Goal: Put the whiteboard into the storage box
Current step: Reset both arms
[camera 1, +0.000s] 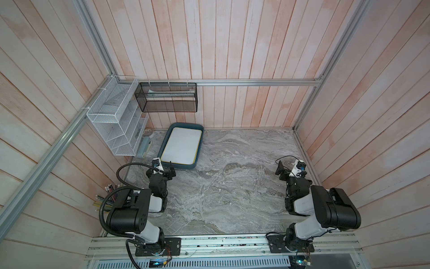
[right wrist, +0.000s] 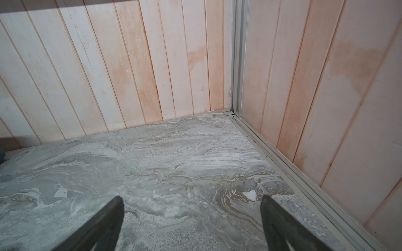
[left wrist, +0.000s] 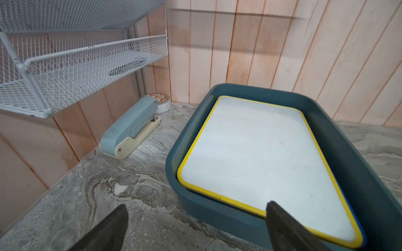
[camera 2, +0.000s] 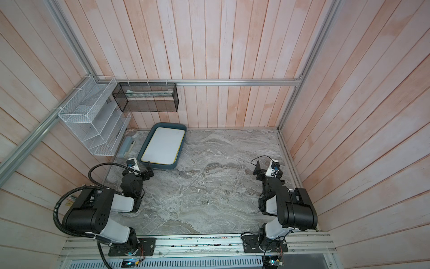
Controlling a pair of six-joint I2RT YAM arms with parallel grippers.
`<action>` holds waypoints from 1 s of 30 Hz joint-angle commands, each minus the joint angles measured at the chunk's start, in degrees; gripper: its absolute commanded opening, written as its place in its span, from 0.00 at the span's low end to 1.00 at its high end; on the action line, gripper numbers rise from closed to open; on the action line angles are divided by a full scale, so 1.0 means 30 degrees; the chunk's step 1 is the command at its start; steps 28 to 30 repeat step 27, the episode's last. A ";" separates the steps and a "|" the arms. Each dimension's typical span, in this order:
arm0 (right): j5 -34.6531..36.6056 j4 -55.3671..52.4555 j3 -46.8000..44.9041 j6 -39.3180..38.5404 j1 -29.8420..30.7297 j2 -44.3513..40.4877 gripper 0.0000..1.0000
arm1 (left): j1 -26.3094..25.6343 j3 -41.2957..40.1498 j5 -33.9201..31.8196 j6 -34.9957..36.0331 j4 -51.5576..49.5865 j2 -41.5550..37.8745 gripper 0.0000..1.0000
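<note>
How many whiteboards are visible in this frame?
1 for certain: the yellow-framed white whiteboard lies flat inside the dark teal plastic storage box. A blue edge beneath it may be a second, mostly hidden.

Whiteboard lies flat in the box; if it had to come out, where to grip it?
Probably the near short edge of the whiteboard, from above with one jaw slipped under its yellow frame: it lies flat, the box walls flank its long sides, and that edge faces the open left gripper.
</note>
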 commanded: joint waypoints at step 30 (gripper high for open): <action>-0.3087 -0.1848 0.1059 -0.1687 0.0308 0.0152 0.98 | -0.0042 0.0244 0.0491 0.0488 0.0728 0.0212 1.00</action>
